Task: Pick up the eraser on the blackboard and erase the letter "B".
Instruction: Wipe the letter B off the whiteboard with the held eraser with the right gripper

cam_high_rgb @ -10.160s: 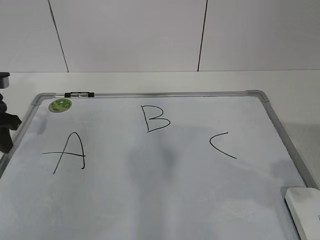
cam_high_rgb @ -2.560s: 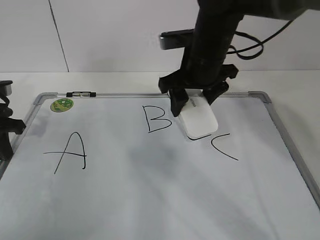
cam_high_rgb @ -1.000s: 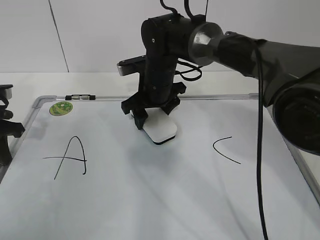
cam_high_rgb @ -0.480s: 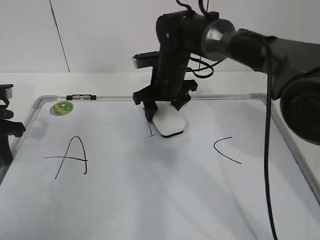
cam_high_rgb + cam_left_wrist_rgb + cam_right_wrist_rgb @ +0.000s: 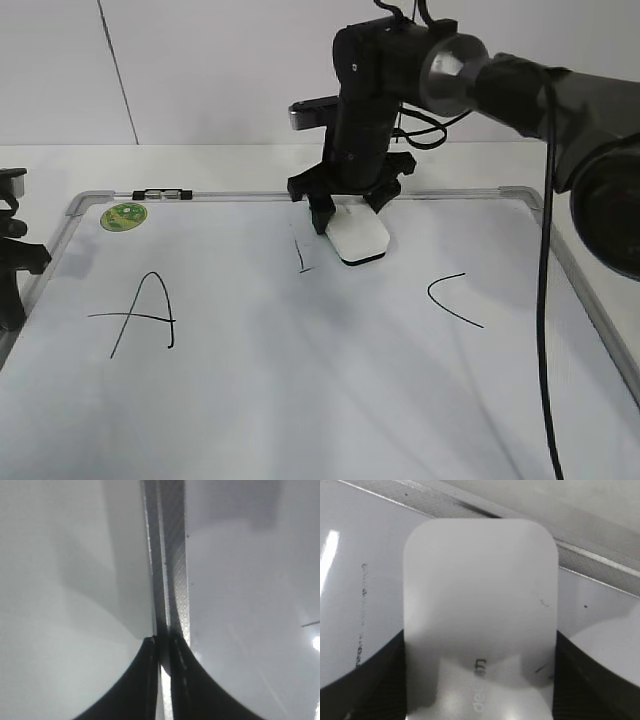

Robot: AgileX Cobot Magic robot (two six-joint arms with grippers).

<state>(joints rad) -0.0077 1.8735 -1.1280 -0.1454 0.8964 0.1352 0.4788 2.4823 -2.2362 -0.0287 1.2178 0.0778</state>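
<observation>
My right gripper (image 5: 350, 210) is shut on the white eraser (image 5: 360, 239) and presses it flat on the blackboard (image 5: 300, 400), near the top frame. In the right wrist view the eraser (image 5: 480, 615) fills the frame between the dark fingers (image 5: 365, 672). Of the letter "B" only a short vertical stroke (image 5: 301, 257) shows, just left of the eraser; a faint smear of it (image 5: 361, 615) shows in the right wrist view. My left gripper (image 5: 162, 645) is shut, its tips on the board's left frame rail (image 5: 172, 555); it sits at the far left in the exterior view (image 5: 10, 270).
A black "A" (image 5: 140, 315) is at the board's left and a "C"-like curve (image 5: 452, 298) at its right. A round green sticker (image 5: 124, 215) and a clip (image 5: 160, 192) sit at the top left. Cables hang from the right arm (image 5: 545, 200).
My right gripper has slid the eraser to the right across the "B". Most of the letter is gone; one vertical stroke has come into sight. The left arm has not moved.
</observation>
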